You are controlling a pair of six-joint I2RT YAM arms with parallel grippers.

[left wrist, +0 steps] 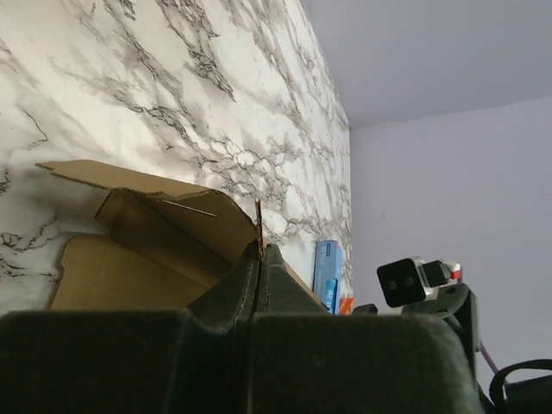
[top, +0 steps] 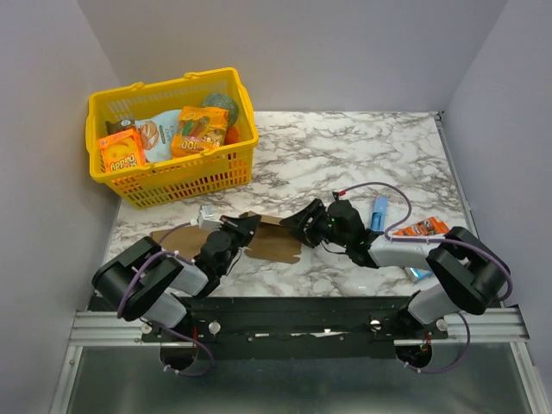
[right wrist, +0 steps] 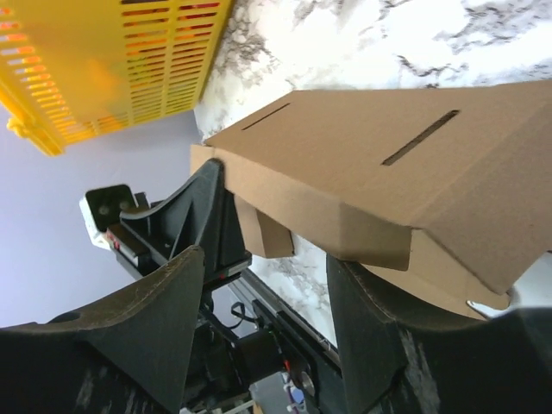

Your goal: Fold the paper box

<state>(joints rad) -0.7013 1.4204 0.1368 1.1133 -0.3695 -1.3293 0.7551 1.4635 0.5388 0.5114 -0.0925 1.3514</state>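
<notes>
Near the front of the surface (top: 362, 155), the box (top: 276, 246) lay half-folded, one edge pinched in the closed left claw (top: 250, 226), while the open right claw (top: 300, 221) seemingly needed to fold the raised flap (right wrist: 371, 147) over.

Orange carton (top: 122, 152), in yellow basket (top: 185, 178): front read "Apple", second word unclear. Neighbouring orange packet (top: 200, 131): print too small to read.

The box (top: 274, 242), thin brown cardboard, lies partly folded on the table (top: 362, 155) near its front edge, one slotted panel raised, notched flaps showing.
</notes>
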